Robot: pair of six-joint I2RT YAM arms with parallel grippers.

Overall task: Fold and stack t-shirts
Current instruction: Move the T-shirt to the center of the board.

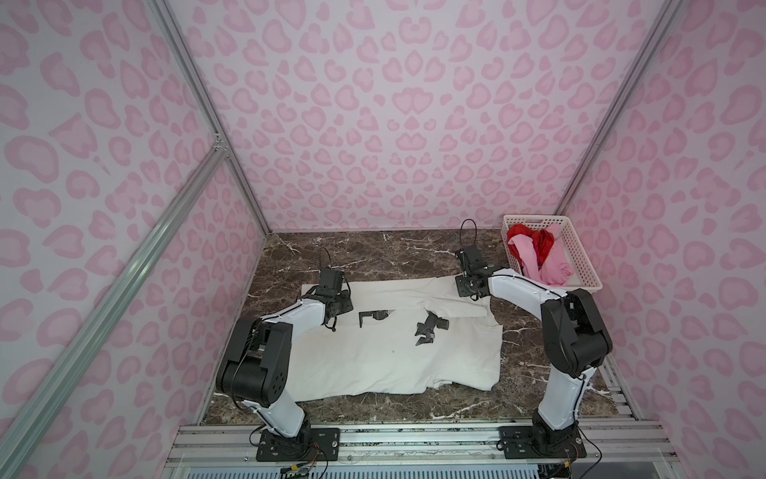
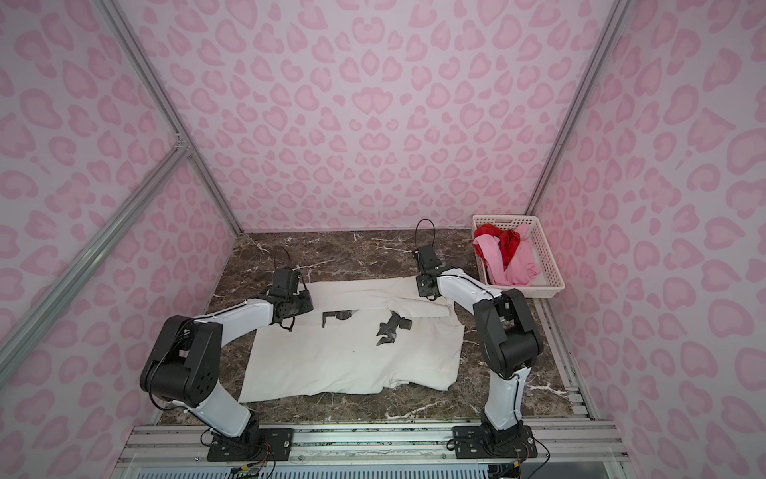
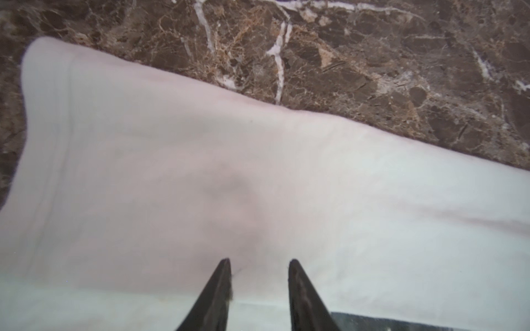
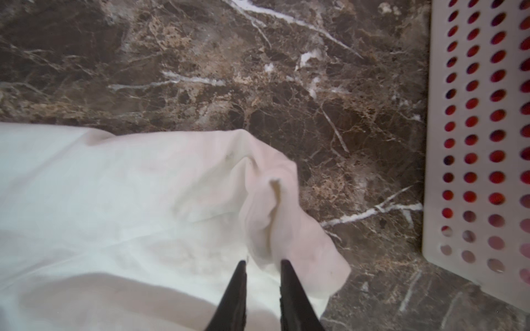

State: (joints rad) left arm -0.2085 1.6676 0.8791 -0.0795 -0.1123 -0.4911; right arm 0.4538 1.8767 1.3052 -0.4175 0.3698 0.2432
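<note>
The off-white t-shirt [image 1: 373,356] [image 2: 331,356] lies spread on the marble table, its far strip folded toward me over part of the black print [image 1: 429,327]. My left gripper [image 3: 259,262] hovers open over the folded strip's left end [image 3: 200,172], with nothing between its fingers. Over the strip's right end, my right gripper [image 4: 263,262] stands slightly open, and a bunched sleeve corner [image 4: 275,217] lies just past its tips. The light pink t-shirt [image 1: 555,265] and the red t-shirt [image 1: 541,242] sit crumpled in the basket.
The white perforated basket [image 1: 580,257] [image 4: 481,143] stands at the back right, close beside my right wrist. Brown marble table [image 1: 373,253] shows beyond the shirt and along its right side. Pink patterned walls enclose the table on three sides.
</note>
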